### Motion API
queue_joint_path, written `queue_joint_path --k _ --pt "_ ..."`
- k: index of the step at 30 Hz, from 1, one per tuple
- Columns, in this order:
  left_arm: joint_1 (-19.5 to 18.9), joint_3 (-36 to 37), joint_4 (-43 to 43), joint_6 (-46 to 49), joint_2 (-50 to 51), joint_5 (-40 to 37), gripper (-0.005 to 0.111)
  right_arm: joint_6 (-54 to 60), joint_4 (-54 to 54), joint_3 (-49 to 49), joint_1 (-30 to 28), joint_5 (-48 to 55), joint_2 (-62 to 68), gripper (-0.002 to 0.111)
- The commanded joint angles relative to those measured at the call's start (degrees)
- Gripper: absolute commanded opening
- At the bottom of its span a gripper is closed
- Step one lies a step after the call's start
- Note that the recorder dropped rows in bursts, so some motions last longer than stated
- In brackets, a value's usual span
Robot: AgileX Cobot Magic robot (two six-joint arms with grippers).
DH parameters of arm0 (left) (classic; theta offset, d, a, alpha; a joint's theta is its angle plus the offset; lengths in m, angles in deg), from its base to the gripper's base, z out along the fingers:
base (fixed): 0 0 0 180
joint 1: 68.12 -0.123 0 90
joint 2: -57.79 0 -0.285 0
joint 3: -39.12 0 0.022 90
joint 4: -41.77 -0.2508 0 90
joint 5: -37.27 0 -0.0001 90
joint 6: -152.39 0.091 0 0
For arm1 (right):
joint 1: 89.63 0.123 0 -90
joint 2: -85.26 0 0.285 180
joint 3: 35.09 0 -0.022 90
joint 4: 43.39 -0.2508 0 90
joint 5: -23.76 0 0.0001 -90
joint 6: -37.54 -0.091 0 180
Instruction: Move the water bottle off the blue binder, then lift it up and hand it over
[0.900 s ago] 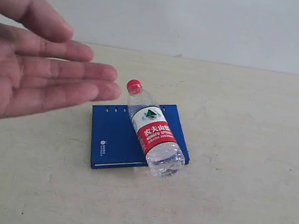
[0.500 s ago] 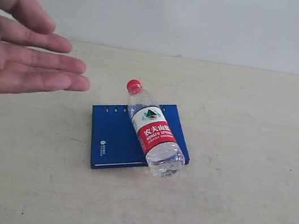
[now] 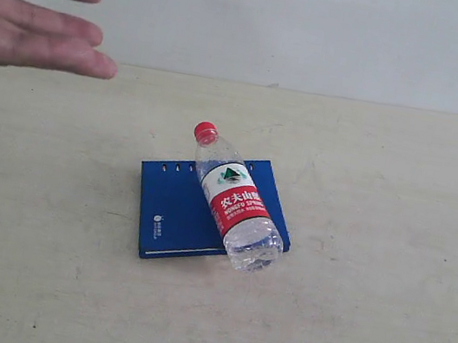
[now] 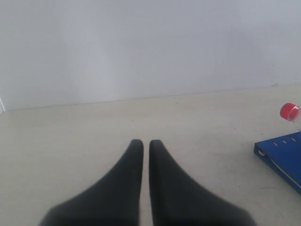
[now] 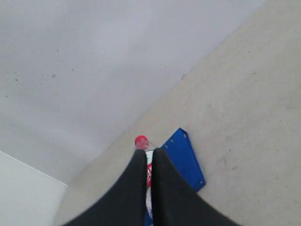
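The water bottle [image 3: 235, 202] lies on its side across the right part of the blue binder [image 3: 178, 211], red cap toward the far side, base overhanging the binder's front right corner. Neither gripper shows in the exterior view. My left gripper [image 4: 142, 142] is shut with nothing between its fingers; only the bottle's cap [image 4: 289, 111] and a corner of the binder [image 4: 283, 153] appear at the edge of its view, well apart from it. My right gripper [image 5: 147, 153] is shut and empty, hovering away from the bottle [image 5: 143, 143] and binder [image 5: 184, 159], which lie beyond its fingertips.
A person's open hand [image 3: 27, 10] hangs in the air at the upper left of the exterior view. The beige tabletop [image 3: 381, 206] runs back to a pale wall [image 3: 323, 29].
The hand has drawn back up and to the left, away from the bottle. Bottle and binder have not moved.
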Motion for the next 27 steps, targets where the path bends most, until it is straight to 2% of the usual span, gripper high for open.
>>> queue_joint_path --k 1,7,10,13,18,19,20,21,22,23,24,25,26,27 --pt "0.42 -0.07 -0.1 0.27 -0.22 0.82 0.004 -1.37 -2.31 0.08 -0.37 -5.93 -0.25 0.0" --pt "0.42 -0.07 -0.1 0.27 -0.22 0.82 0.004 -2.43 -3.85 0.08 -0.37 -5.44 -0.25 0.0" --pt "0.42 -0.07 -0.1 0.27 -0.22 0.82 0.004 -2.43 -3.75 0.08 -0.37 -10.21 -0.25 0.0" --pt "0.42 -0.07 -0.1 0.27 -0.22 0.82 0.004 -4.37 -3.56 3.44 0.66 -23.32 -0.25 0.0" --pt "0.42 -0.07 -0.1 0.27 -0.22 0.82 0.004 -2.01 6.19 16.87 1.33 -59.05 1.19 0.0" --pt "0.42 -0.07 -0.1 0.27 -0.22 0.82 0.004 1.28 18.09 24.55 1.33 -58.76 6.12 0.0" --pt "0.42 -0.07 -0.1 0.27 -0.22 0.82 0.004 1.72 25.15 28.31 1.33 -53.17 8.6 0.0" --pt "0.42 -0.07 -0.1 0.27 -0.22 0.82 0.004 -4.28 45.75 38.78 1.33 -32.76 16.39 0.0" --pt "0.42 -0.07 -0.1 0.27 -0.22 0.82 0.004 -14.61 58.35 42.74 1.33 -25.32 20.32 0.0" --pt "0.42 -0.07 -0.1 0.27 -0.22 0.82 0.004 -39.77 83.15 49.68 1.33 -14.25 30.84 0.0" --pt "0.42 -0.07 -0.1 0.27 -0.22 0.82 0.004 -48.07 94.24 51.79 1.33 -11.73 35.9 0.0" --pt "0.42 -0.07 -0.1 0.27 -0.22 0.82 0.004 -56.19 109.83 54.09 1.33 -13.11 45.13 0.0" --pt "0.42 -0.07 -0.1 0.27 -0.22 0.82 0.004 -59.64 114.54 54.93 1.33 -16.01 49.51 0.0" --pt "0.42 -0.07 -0.1 0.27 -0.22 0.82 0.004 -66.01 119.45 55.81 1.33 -24.56 56.86 0.0"
